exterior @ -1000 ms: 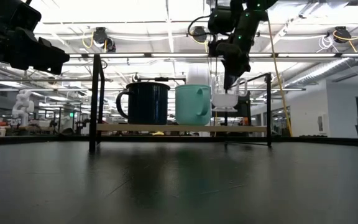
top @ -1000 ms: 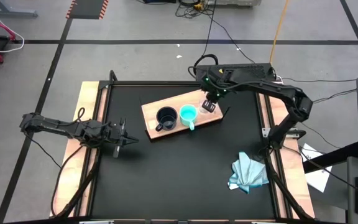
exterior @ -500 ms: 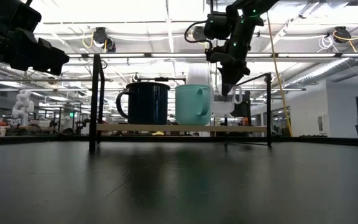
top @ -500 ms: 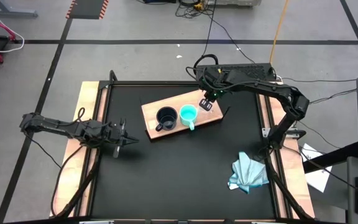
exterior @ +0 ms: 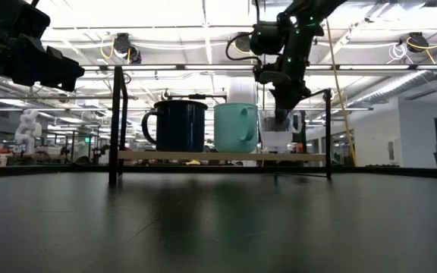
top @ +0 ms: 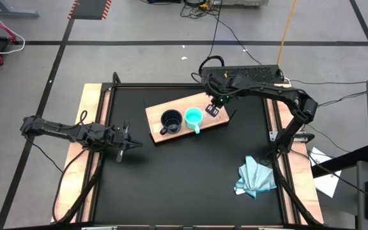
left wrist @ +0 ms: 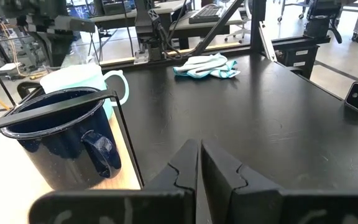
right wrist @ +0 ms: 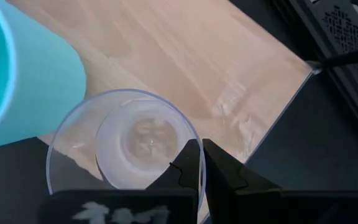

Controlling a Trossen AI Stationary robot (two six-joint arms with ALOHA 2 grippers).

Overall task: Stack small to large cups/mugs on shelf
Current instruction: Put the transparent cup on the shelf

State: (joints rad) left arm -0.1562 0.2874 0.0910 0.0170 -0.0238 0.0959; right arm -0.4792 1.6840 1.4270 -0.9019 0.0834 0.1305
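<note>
Right gripper [right wrist: 199, 163]: fingers pressed together on the rim of the clear glass cup [right wrist: 126, 146], one finger inside the wall and one outside. You have it by a thin edge only.
Glass cup position: over the wooden shelf [top: 165, 107], just beside the turquoise mug [top: 193, 117]. In the low view its base looks at or barely above the board; you cannot tell whether it is touching.
Row so far: black mug [top: 170, 121], then turquoise mug, then glass cup, largest to smallest along the shelf.
Left gripper [left wrist: 199, 163]: fingers closed, empty, parked near the table's left edge, close to the shelf's left end.
Risk, slip: a rim pinch on smooth glass gives little hold; a quick swing could let the cup twist or drop.
Risk, collision: the turquoise mug sits close; drift toward it and you may nudge it.
Risk, release: let go while the cup is tilted or short of the board and it could tip, or roll toward the shelf's near end.
</note>
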